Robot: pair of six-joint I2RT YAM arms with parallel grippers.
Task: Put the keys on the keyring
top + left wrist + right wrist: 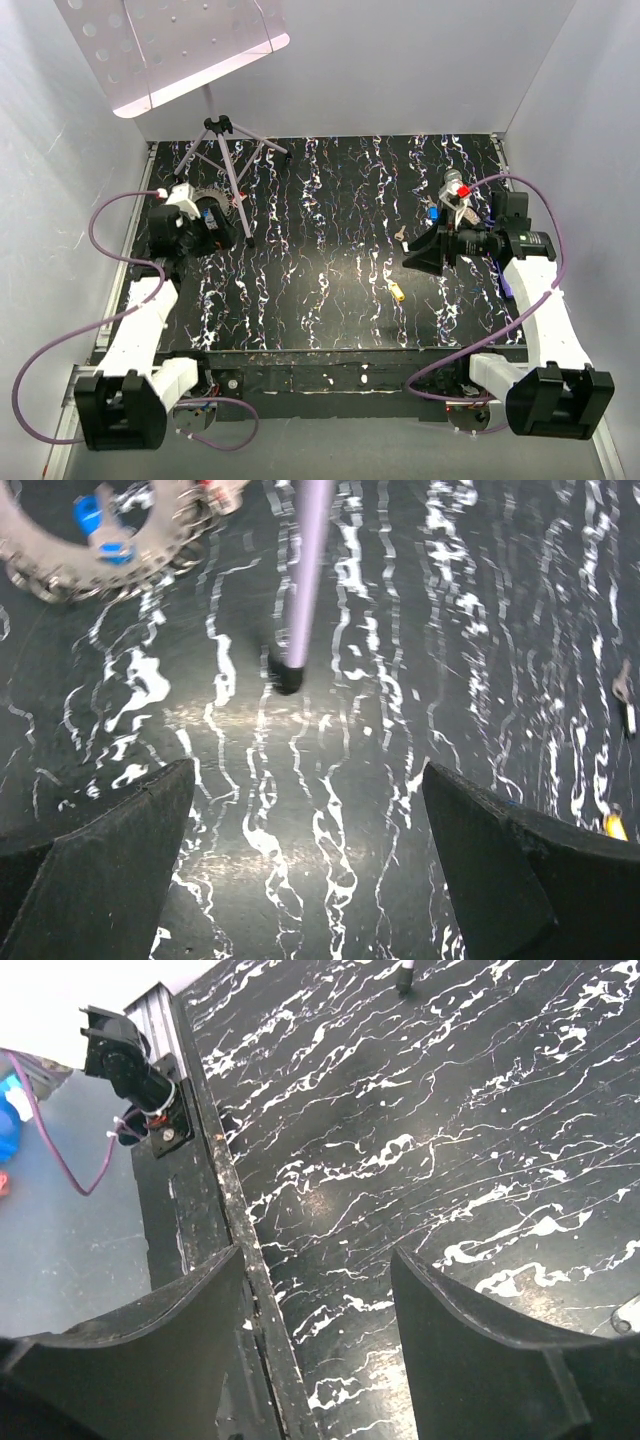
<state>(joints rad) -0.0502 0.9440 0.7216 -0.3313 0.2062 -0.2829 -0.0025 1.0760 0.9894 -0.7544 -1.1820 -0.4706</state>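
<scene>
Between the left jaws there was nothing but bare tabletop (330,320). They were spread wide and empty, tilted well off straight down. Just ahead of them and off to their left lay a grey toothed ring (60,580) with a couple of blue bits on it. That's probably the keyring, though the wrist view was too blurry to say whether those blue bits were keys already threaded on. A purple tripod leg (305,570) came down just beyond the gap.

The right jaws were wide and empty too, hanging over the tabletop. The loose keys sat around them: a yellow key (397,292) a bit to their near side, a silver key (401,235) just off their tips, and a blue key (432,212) close behind, with some shiny metal thing further back that couldn't be made out.

So it looked like barely any progress: at least three keys were loose, none was gripped, and all lay well apart from the ring. Pretty much all the picking up and threading was left to do.
</scene>
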